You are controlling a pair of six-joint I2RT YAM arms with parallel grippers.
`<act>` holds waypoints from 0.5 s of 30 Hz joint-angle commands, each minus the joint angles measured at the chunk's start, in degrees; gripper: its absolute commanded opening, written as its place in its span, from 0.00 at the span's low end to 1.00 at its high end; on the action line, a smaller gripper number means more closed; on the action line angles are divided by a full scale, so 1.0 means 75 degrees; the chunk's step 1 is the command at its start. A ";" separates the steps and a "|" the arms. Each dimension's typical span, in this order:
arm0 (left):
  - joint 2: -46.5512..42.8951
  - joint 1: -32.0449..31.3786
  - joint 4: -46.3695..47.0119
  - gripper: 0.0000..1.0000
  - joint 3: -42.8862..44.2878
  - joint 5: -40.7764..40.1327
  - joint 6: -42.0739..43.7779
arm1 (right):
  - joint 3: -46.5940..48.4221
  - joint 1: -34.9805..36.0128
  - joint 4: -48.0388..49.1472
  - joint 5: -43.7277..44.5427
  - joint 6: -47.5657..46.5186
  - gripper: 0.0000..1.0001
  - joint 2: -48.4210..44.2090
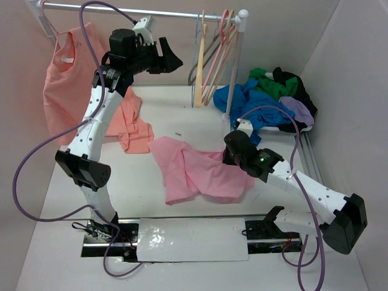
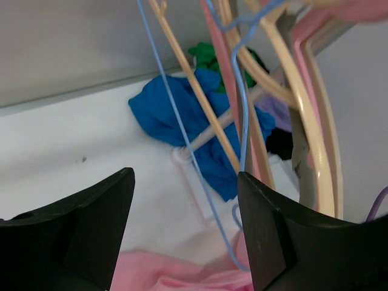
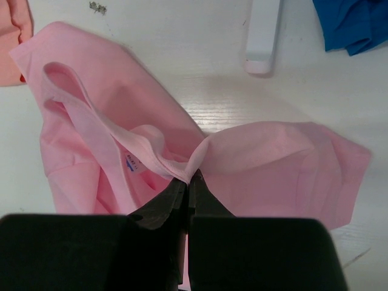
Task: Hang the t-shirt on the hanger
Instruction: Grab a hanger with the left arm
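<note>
The pink t-shirt [image 1: 194, 173] lies crumpled on the table's middle. My right gripper [image 1: 233, 154] is shut on a fold of its neckline, seen pinched at the fingertips in the right wrist view [image 3: 189, 179], with the t-shirt [image 3: 273, 163] spread around them. The thin blue wire hanger [image 2: 182, 130] hangs among thicker hangers. My left gripper [image 1: 168, 57] is raised near the rail, open and empty; in its wrist view [image 2: 185, 200] the wire runs between the jaws without touching them. The t-shirt [image 2: 182, 273] shows below.
A rail [image 1: 139, 11] spans the back with cream and pink hangers [image 1: 215, 57] at its right. A salmon shirt [image 1: 66, 85] hangs at left, another [image 1: 130, 124] lies on the table. A blue, green and purple garment pile [image 1: 267, 97] sits at right.
</note>
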 commanded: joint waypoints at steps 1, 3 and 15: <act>0.0489 0.0136 0.1281 0.80 0.0840 0.0682 -0.0724 | 0.0324 0.0055 -0.0330 0.0129 0.0189 0.00 -0.0069; 0.0665 0.0136 0.1597 0.79 0.0937 0.0752 -0.0829 | 0.0324 0.0055 -0.0517 0.0128 0.0260 0.00 0.0001; 0.1357 -0.0099 0.2559 0.78 0.1462 0.0249 -0.0807 | 0.0476 0.0055 -0.0952 -0.0165 0.0494 0.00 0.0295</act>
